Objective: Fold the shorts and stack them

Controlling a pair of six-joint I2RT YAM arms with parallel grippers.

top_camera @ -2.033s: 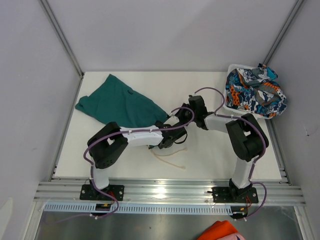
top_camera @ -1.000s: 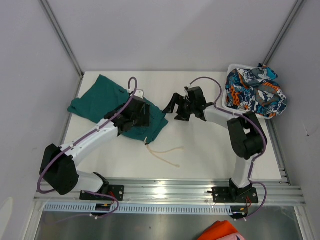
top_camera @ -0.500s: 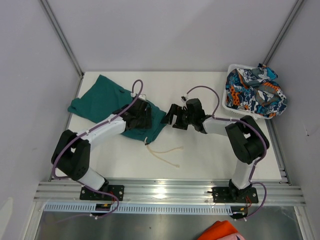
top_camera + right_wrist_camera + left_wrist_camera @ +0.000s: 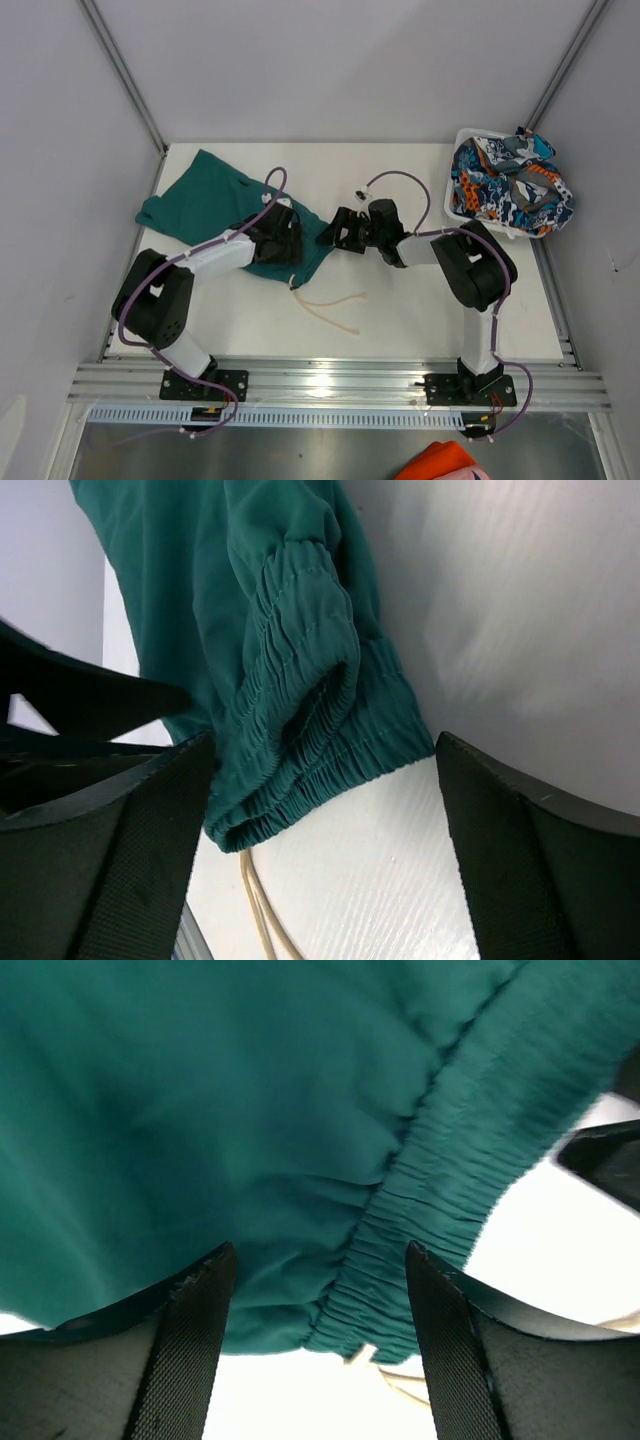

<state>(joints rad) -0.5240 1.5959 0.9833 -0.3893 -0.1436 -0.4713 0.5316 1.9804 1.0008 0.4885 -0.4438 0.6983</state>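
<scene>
1. Teal shorts [image 4: 212,200] lie spread on the left half of the desk [image 4: 430,300], waistband end twd the centre. They sit much as they did a sec ago, unfolded and flat-ish.
2. Left arm has swung its elbow right over the last sec. Left pincer [image 4: 284,238] stays over the waistband end. In the wrist view the jaws stand wide apart, one either side of the gathered waistband [image 4: 420,1210], gripping nothing.
3. Pale drawstring [image 4: 335,305] trails loose on the desk just below the waistband, where it lay a sec ago. It's not under the left arm.
4. Right pincer [image 4: 336,232] is right at the waistband corner. Its jaws are nearly full open, with the corner [image 4: 300,730] betw them but not pinched.
5. Printed shorts [image 4: 510,185] are bunched in the white basket [image 4: 449,205] at the far right, untouched.
6. Meaning: both pincers are now lined up on the same waistband end, prob. for a two-handed grab to start the first fold. No fold made yet, and stacking is far off.
</scene>
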